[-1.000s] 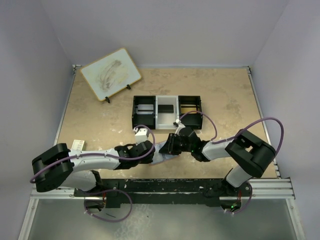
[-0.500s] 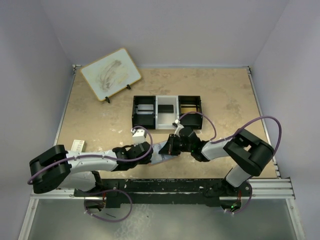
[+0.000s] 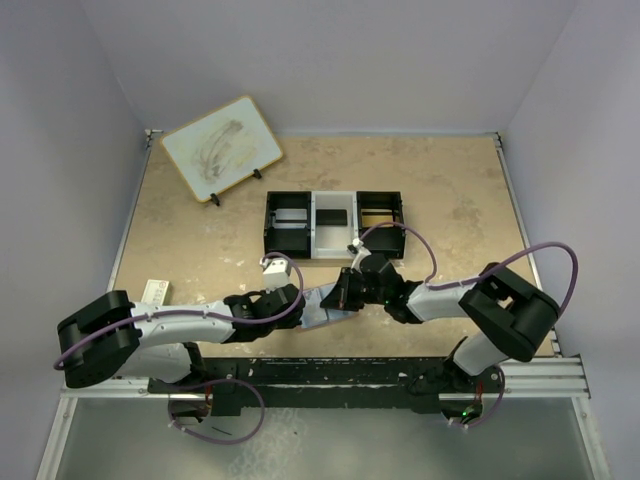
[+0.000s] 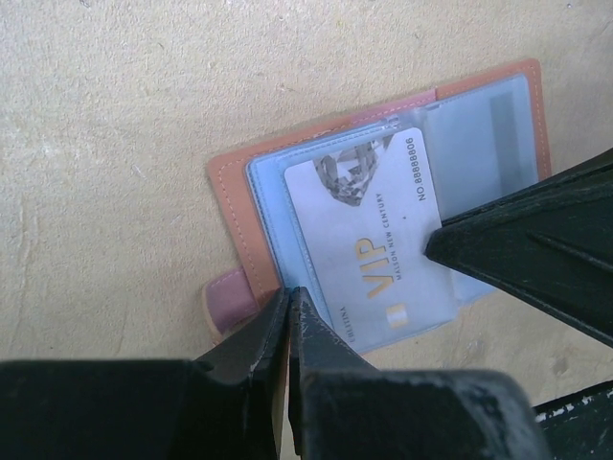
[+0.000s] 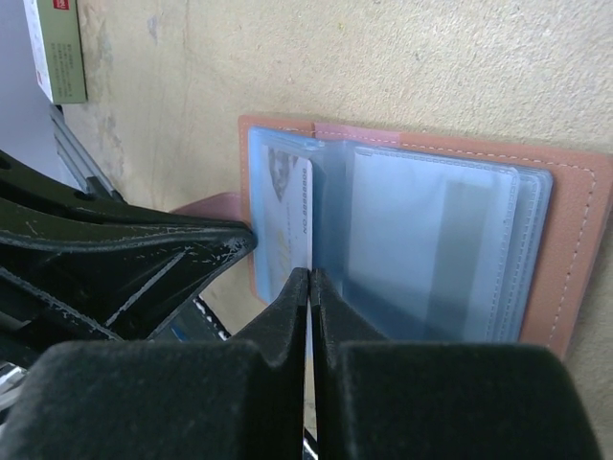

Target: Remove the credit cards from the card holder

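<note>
The card holder (image 4: 230,206) (image 5: 575,249) (image 3: 320,314) lies open on the table near the front edge, a brown cover with pale blue plastic sleeves. A grey-white credit card (image 4: 369,240) (image 5: 292,216) marked VIP sticks partly out of a sleeve. My right gripper (image 5: 311,275) (image 4: 433,245) (image 3: 340,296) is shut on that card's edge, and a thin white sliver shows between its jaws. My left gripper (image 4: 289,292) (image 5: 247,240) (image 3: 302,302) is shut on the near corner of the holder, at the brown rim. The two grippers face each other across the holder.
A black-white-black three-compartment tray (image 3: 312,250) stands just behind the grippers. A white board with a wooden rim (image 3: 220,148) leans at the back left. A small white box (image 3: 153,291) (image 5: 57,48) lies by the left arm. The metal rail (image 3: 380,370) runs along the front edge.
Both grippers have closed, the right on the card and the left on the holder's corner. The arms have barely shifted; the right elbow has moved slightly right.
</note>
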`<action>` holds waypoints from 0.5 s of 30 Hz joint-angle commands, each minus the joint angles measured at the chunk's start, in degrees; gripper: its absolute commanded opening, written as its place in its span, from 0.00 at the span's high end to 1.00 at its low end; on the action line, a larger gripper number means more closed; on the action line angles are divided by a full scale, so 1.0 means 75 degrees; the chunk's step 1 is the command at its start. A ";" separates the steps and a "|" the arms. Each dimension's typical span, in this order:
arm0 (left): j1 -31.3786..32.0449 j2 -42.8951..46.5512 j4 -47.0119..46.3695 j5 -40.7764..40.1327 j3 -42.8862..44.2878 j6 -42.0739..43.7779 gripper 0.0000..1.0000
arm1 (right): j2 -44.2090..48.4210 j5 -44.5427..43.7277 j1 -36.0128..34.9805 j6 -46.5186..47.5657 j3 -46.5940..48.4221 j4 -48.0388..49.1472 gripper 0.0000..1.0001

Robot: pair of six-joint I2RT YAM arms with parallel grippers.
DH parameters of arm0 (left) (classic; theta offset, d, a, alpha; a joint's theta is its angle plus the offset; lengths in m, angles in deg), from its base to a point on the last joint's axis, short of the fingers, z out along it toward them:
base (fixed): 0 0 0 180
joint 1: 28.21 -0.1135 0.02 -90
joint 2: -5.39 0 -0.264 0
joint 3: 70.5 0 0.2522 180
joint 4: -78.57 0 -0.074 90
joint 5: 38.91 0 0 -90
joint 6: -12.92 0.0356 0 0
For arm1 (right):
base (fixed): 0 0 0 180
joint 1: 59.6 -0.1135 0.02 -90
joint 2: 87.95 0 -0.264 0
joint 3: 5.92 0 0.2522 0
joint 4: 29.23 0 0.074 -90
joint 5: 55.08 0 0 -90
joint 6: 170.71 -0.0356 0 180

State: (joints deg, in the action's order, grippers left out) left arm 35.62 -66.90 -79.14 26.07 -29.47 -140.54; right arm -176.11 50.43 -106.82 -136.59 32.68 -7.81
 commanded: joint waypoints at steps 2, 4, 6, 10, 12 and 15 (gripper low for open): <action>0.0020 0.0132 0.0278 -0.0296 -0.0061 -0.0006 1.00 | 0.0299 -0.0306 0.0031 0.0207 0.0137 -0.0423 1.00; 0.0014 0.0141 0.0279 -0.0309 -0.0071 -0.0011 1.00 | 0.0297 -0.0170 0.0086 0.0249 0.0105 -0.0317 1.00; 0.0020 0.0155 0.0290 -0.0306 -0.0073 -0.0005 1.00 | 0.0245 0.0008 0.0138 0.0332 0.0118 -0.0271 1.00; 0.0020 0.0184 0.0330 -0.0303 -0.0082 -0.0008 1.00 | 0.0161 0.0178 0.0244 0.0384 0.0073 -0.0201 1.00; 0.0020 0.0197 0.0333 -0.0281 -0.0092 0.0000 1.00 | 0.0106 0.0340 0.0282 0.0383 0.0033 -0.0041 0.99; 0.0020 0.0204 0.0338 -0.0265 -0.0096 0.0025 1.00 | -0.0005 0.0465 0.0305 0.0452 0.0068 -0.0018 0.93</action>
State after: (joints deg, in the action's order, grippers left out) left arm 35.62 -66.35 -78.00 25.44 -29.47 -140.54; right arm -175.01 51.61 -105.07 -135.12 32.68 -9.67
